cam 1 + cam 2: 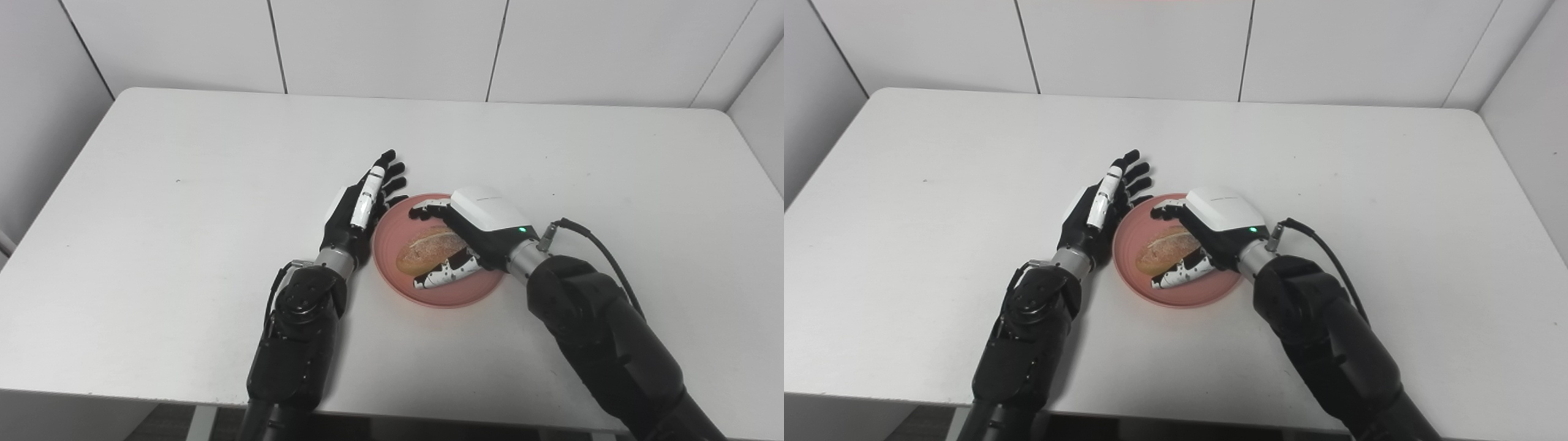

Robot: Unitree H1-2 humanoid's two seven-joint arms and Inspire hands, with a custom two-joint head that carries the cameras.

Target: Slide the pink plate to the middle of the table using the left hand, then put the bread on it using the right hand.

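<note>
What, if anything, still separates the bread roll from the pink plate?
Nothing visible: the crusty brown bread roll already lies within the round pink plate, with the right hand around it; the left hand is beside the rim.

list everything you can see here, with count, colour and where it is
table: one, white, fills most of both views, set against the wall panels
wall panels: several, white, behind and beside the table
plate: one, pink, near the middle of the table, between the two hands
bread: one roll, golden brown with a floured top, on the plate
cable: one, black, running from the right wrist
left hand: one, black and white, fingers apart, beside the plate's left rim, holding nothing
right hand: one, black and white, over the plate, fingers around the bread
</note>
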